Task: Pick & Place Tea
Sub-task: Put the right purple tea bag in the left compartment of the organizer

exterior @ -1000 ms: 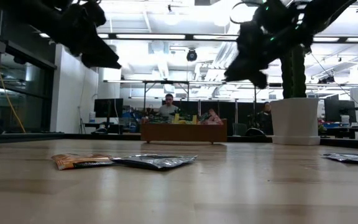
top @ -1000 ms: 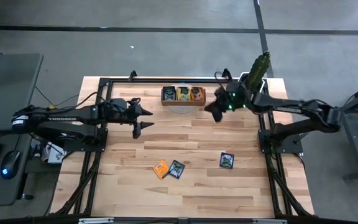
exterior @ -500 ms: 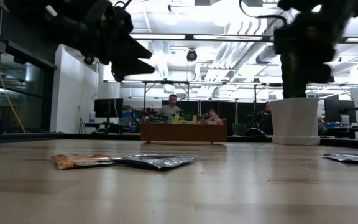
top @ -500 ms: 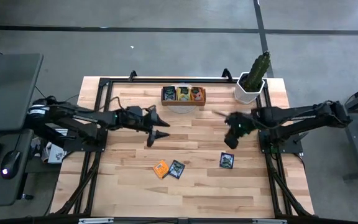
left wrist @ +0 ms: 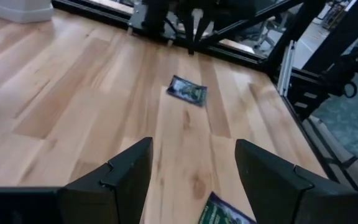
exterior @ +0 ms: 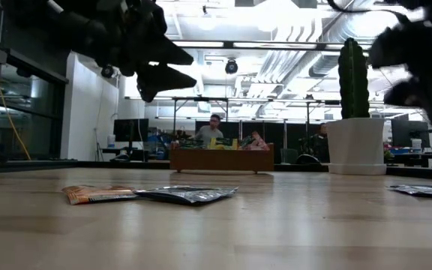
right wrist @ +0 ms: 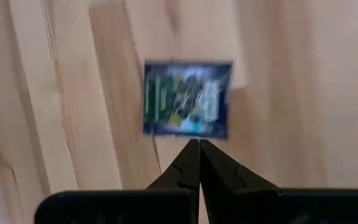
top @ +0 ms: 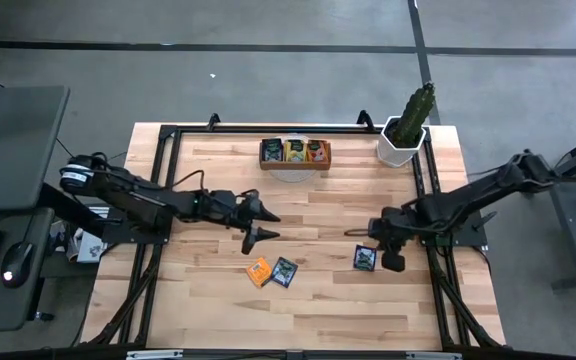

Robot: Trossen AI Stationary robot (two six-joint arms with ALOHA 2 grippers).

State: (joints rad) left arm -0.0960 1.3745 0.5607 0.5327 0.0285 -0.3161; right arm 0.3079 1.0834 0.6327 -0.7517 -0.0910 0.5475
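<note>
Three tea sachets lie flat on the table: an orange one [top: 259,271] beside a dark one [top: 285,271], and another dark one [top: 365,258] farther right. More sachets stand in the wooden tray [top: 295,152] at the far edge. My left gripper [top: 273,226] hangs open above the table's middle, on the far side of the orange and dark pair and clear of them. My right gripper [right wrist: 199,144] is shut and points steeply down, in the air just beside the right dark sachet [right wrist: 187,99]. It holds nothing.
A cactus in a white pot [top: 405,135] stands at the far right corner. A black frame [top: 168,140] runs along the table's far, left and right sides. Bare wood stretches along the near edge [top: 298,320]. Beyond the table a person [exterior: 214,129] sits in the room.
My right gripper has swung from beside the tray toward the near edge and sunk, tipping to point down at the right dark sachet. My left gripper has reached toward the table's middle and come down a little, staying open. The sachets have not moved.
</note>
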